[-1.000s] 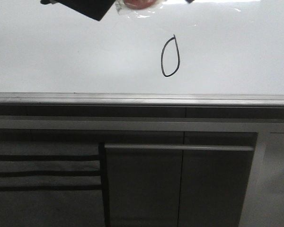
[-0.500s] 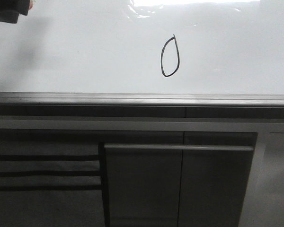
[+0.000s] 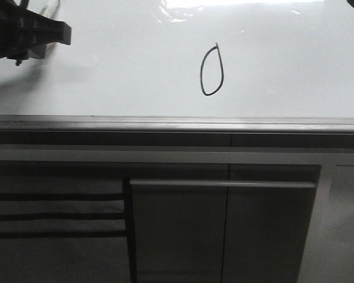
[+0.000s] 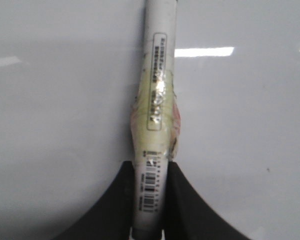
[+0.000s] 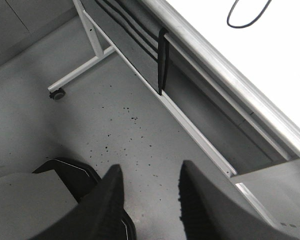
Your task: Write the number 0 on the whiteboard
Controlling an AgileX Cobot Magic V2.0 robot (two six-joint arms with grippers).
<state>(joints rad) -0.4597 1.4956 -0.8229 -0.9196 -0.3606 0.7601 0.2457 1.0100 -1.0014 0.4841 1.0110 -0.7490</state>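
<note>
Glossy whiteboard (image 3: 118, 71) fills the upper frame with one number 0 (image 3: 212, 71) right of center. Left hand (image 4: 149, 220) grips one marker (image 4: 155, 110); right hand (image 5: 150, 200) hangs open over the floor (image 5: 115, 130).

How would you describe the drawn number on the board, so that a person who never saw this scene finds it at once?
Look at the whiteboard, the wide glossy white surface above the grey metal edge strip. Right of its middle stands the number 0, a thin black oval outline, taller than wide. A short tail at its top sets it apart; no other mark shows near it.
</note>
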